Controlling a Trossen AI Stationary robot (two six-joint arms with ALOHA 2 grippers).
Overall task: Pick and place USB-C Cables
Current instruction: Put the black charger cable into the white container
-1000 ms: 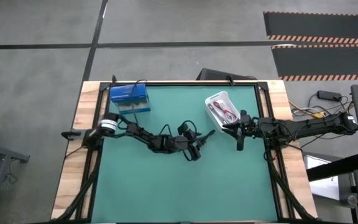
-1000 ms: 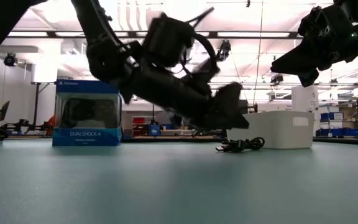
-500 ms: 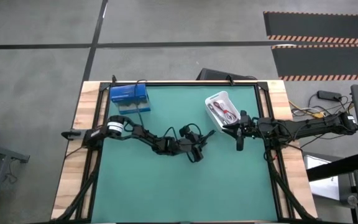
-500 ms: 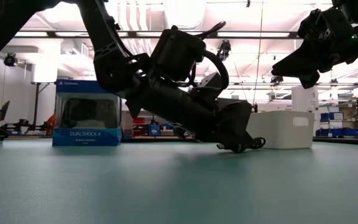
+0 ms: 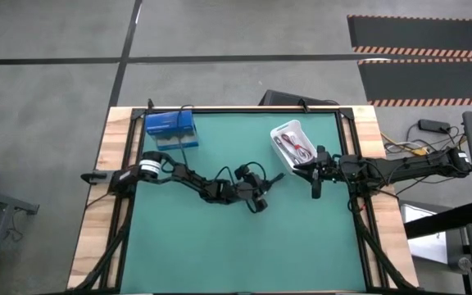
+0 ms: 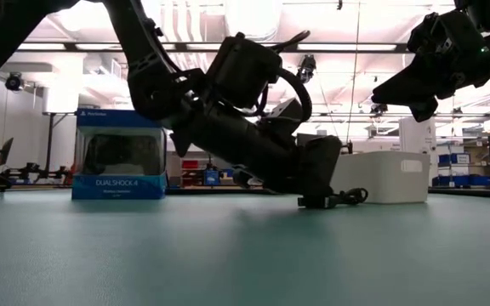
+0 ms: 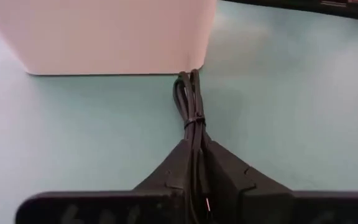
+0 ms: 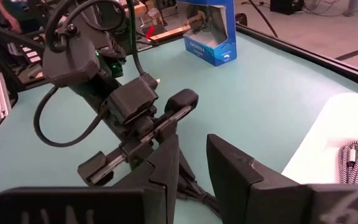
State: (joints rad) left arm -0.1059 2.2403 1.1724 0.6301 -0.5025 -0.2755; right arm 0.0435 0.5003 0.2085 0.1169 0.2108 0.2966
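Gripping the black cable (image 7: pixel 192 106) low on the green worktop (image 5: pixel 220 246), the left hand (image 5: pixel 260 201) has its two fingers (image 7: pixel 173 165) closed on one end of the bundle, which lies flat with its far end just beside the wall of the white bin (image 5: pixel 292 141). From table height the cable (image 6: pixel 340 198) rests on the worktop, not yet lifted. The right hand (image 5: pixel 315 188) hangs above the worktop near the bin's corner, fingers (image 8: pixel 232 168) parted and holding nothing. By the look of it the task is well along: the bin already holds cables, a red one (image 5: pixel 301 150) and a silver-grey braided one (image 8: pixel 352 162) being plain, while a fourth cannot be made out among them. What is left, it seems, is to raise this black bundle and drop it over the bin's wall. Counted: one black cable outside the bin, at least two inside, one white bin, one blue box (image 5: pixel 170 128) standing at the far left corner, well apart from the work, and two arms.
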